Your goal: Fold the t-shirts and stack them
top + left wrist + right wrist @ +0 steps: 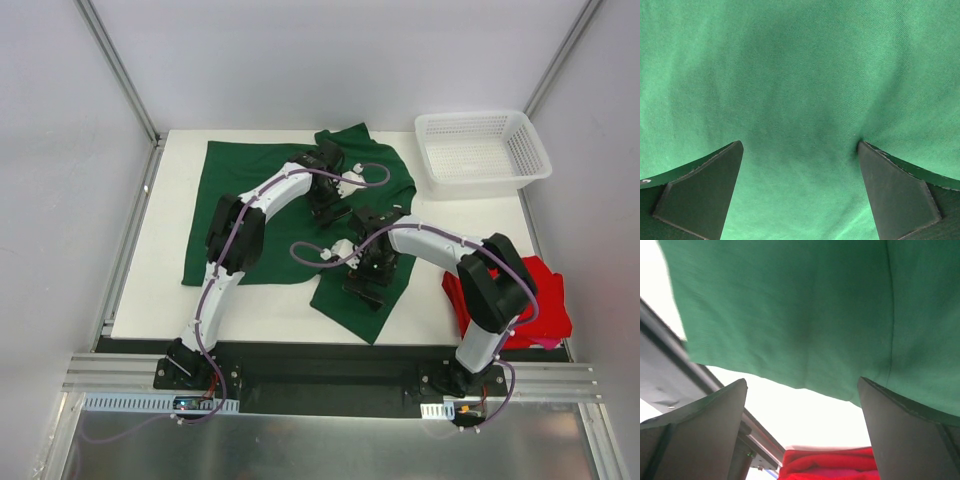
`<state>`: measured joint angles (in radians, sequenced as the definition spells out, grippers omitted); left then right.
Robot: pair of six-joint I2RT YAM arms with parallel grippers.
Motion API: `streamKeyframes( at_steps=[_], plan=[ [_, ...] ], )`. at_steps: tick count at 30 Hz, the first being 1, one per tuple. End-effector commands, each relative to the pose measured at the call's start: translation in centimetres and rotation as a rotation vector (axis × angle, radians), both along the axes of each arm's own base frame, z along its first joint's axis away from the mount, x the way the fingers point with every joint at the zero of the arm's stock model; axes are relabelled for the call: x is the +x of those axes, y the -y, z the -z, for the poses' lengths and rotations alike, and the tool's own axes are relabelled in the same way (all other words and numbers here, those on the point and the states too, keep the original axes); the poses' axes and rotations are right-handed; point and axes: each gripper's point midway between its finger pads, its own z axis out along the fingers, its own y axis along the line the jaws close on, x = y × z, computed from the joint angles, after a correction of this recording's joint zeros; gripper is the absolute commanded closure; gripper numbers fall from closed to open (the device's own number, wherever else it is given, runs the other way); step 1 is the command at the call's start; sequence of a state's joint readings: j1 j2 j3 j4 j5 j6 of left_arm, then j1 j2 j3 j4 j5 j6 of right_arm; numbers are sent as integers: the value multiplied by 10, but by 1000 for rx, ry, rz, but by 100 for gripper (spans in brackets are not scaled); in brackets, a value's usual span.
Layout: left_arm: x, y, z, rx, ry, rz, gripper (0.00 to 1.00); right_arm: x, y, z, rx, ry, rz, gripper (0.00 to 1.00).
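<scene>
The dark green t-shirt (260, 190) lies spread over the white table, with a flap reaching toward the near edge. My left gripper (326, 203) hangs over its upper middle. In the left wrist view the green cloth (800, 75) fills the frame and the left gripper (800, 145) is open, its fingertips (862, 147) touching the fabric. My right gripper (366, 278) is over the shirt's lower right flap. It is open too (802, 382), with nothing between its fingers; the green hem (790, 315) lies beyond them. The red t-shirt (545, 300) (830, 465) lies bunched at the table's near right corner.
A white mesh basket (482, 150) stands at the back right corner. A metal rail (330, 375) runs along the near edge. Grey walls and frame posts enclose the table (170, 300) on the left, right and back.
</scene>
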<state>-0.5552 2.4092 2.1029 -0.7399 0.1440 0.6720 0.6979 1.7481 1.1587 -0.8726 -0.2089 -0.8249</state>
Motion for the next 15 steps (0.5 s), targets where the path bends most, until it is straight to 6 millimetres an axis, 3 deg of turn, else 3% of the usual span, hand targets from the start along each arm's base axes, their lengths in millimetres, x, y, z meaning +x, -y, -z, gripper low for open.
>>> streamKeyframes(
  at_steps=[1,7,15],
  plan=[
    [0,-19,-3,55,11,-13,1,-18,-25,-31,97,-58,-14,4],
    [0,-19,-2,57,12,-6,1,-46,-45,-28,166,-150,-25,4],
    [2,-20,-4,69,28,18,1,-69,-39,-2,109,-223,-36,4]
  ],
)
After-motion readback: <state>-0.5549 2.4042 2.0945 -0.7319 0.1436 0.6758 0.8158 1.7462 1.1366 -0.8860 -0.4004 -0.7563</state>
